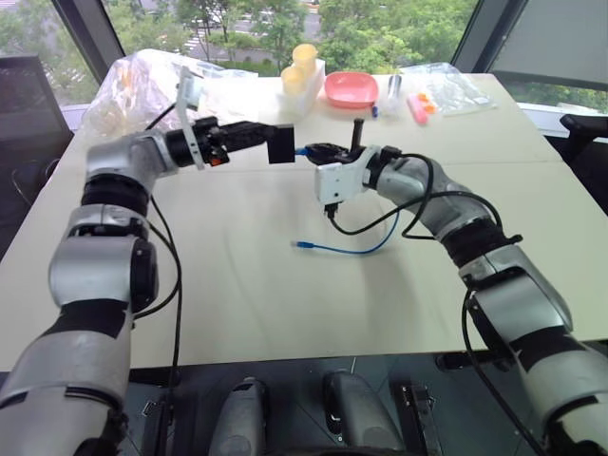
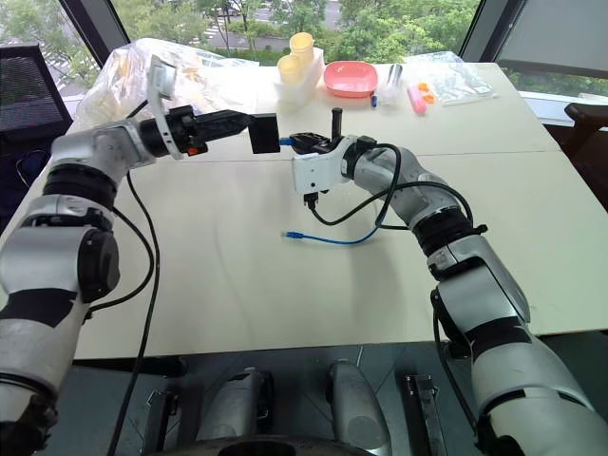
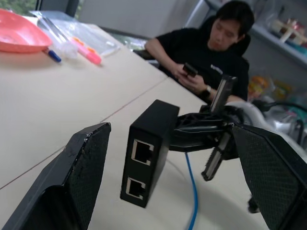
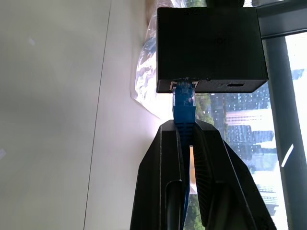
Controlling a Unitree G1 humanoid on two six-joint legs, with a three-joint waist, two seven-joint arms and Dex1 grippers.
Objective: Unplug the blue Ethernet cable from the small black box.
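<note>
- The table (image 1: 237, 285) is wide and pale and takes most of the head view. At its far edge, near the top of the frame, lie plastic bags (image 1: 142, 81), a pink bowl (image 1: 351, 89) and yellow cups (image 1: 299, 66).
- The left gripper (image 1: 275, 142) reaches in from the upper left. Its fingers (image 3: 86, 163) stand released, wide on both sides of the box, and do not touch it.
- The right gripper (image 2: 302, 143) comes from the right, just above the centre. Its fingers (image 4: 163, 177) are clenched on the cable, directly behind the plug.
- The small black box (image 1: 280, 143) hangs in the air above the table, slightly above the centre of the frame. It looks light and rigid with smooth faces, so it may slip; a grip across its flat sides seems best.
- The blue Ethernet cable (image 1: 347, 249) is still plugged into the box, and its free end lies on the table below. The cord is soft and thin, so pulling at the stiff plug is probably safer.
</note>
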